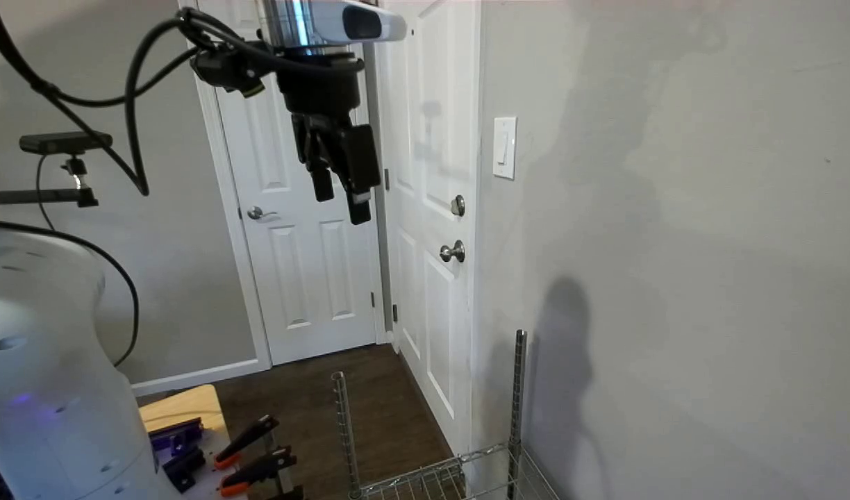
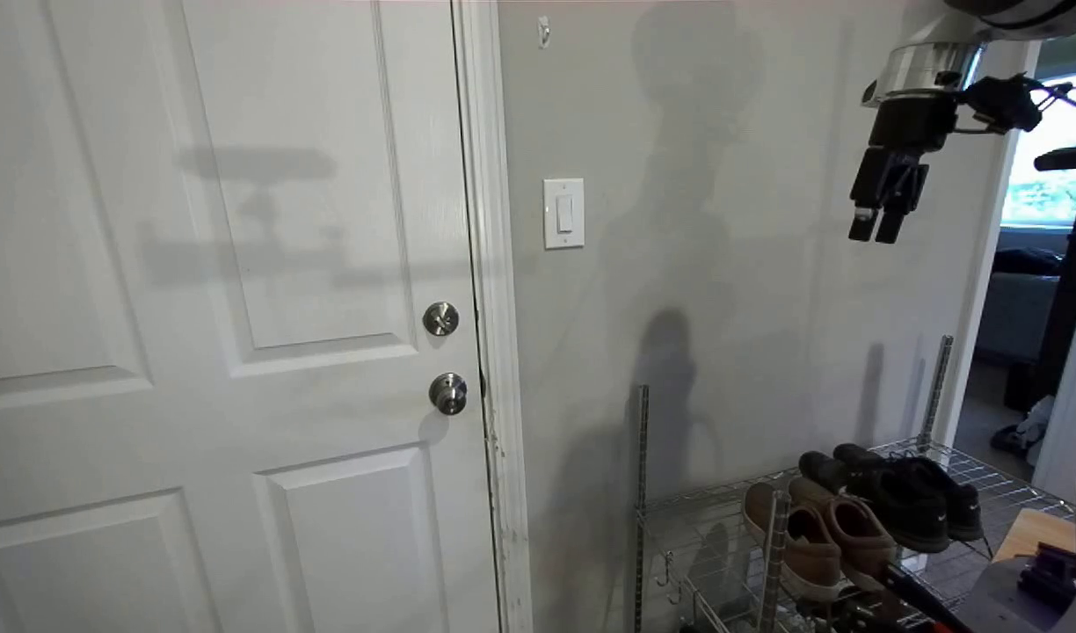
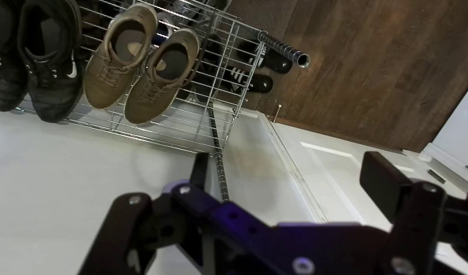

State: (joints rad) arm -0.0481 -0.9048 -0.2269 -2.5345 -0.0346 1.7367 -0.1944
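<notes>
Hanging: one claw (image 3: 288,175), two fingers (image 3: 383,185) parted; one rack (image 3: 218,155), two tan shoes (image 3: 153,93) atop.

A black robot hand (image 2: 874,237), its fingers (image 2: 894,223) parted, is suspended higher than a wire rack (image 2: 774,563) on which tan shoes (image 2: 810,564) and black shoes (image 2: 909,508) are lined up, while a light switch (image 2: 563,214) is mounted on the gray wall (image 2: 749,290) beside a white door (image 2: 221,413).

In an exterior view, a door (image 1: 428,160) is viewed past the arm (image 1: 50,361); in an exterior view, the door (image 2: 318,264) is faced from nearer. A light switch (image 1: 505,148) is shared by both exterior views. From the wrist, a wire shelf (image 3: 188,122) is viewed downward past the fingers (image 3: 383,187).
</notes>
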